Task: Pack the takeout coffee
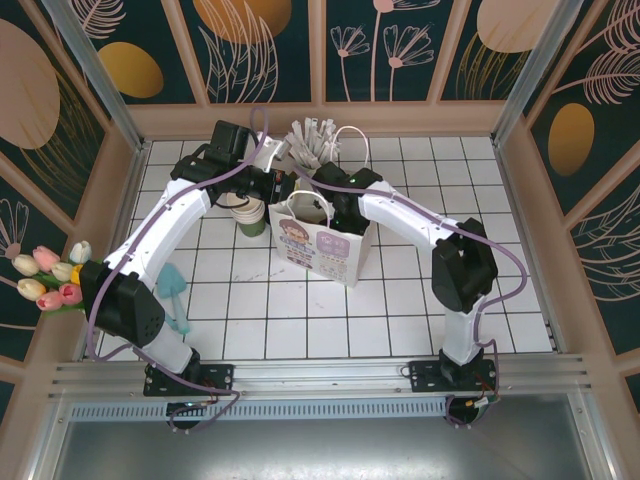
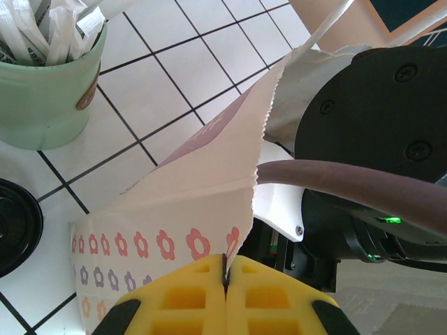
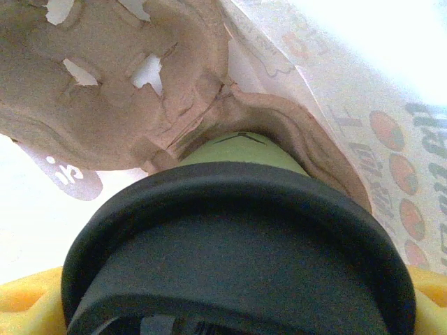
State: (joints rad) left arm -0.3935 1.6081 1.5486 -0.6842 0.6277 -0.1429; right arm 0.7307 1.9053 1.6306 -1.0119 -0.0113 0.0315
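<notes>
grippers: qty 2, both mine, both closed on a load.
left gripper (image 2: 225, 279): yellow pads (image 2: 185, 300) pressed flat together, no gap. They pinch the serrated top edge of the paper bag (image 1: 325, 250) at its left side.
right gripper (image 1: 322, 205): reaches down into the bag mouth. In the wrist view I see yellow pads at both lower corners w/ the takeout coffee (image 3: 237, 265) clamped between them.
takeout coffee: qty 1. Dark round lid, green wall beyond it. It sits inside the bag in my right fingers, up against the pulp carrier (image 3: 105, 91).
pulp carrier: qty 1, brown moulded card w/ cut-outs, inside the bag. No. of cup sockets: can't tell.
paper bag: qty 1, white, upright near table centre, mouth open. Rows of small flower prints along one side.
pale green cup (image 1: 310, 145): qty 1, holds white wrapped sticks (count can't tell). Stands behind the bag, apart from it.
cream cups (image 1: 246, 208): qty 1 stack, just left of the bag, partly under my left arm. Cup count: can't tell.
dark round lid (image 2: 14, 223): qty 1, at the edge of my left wrist view, near the pale green cup.
tulips (image 1: 50, 275): qty 1 bunch, at the left wall.
table (image 1: 420, 330): white tiles.
</notes>
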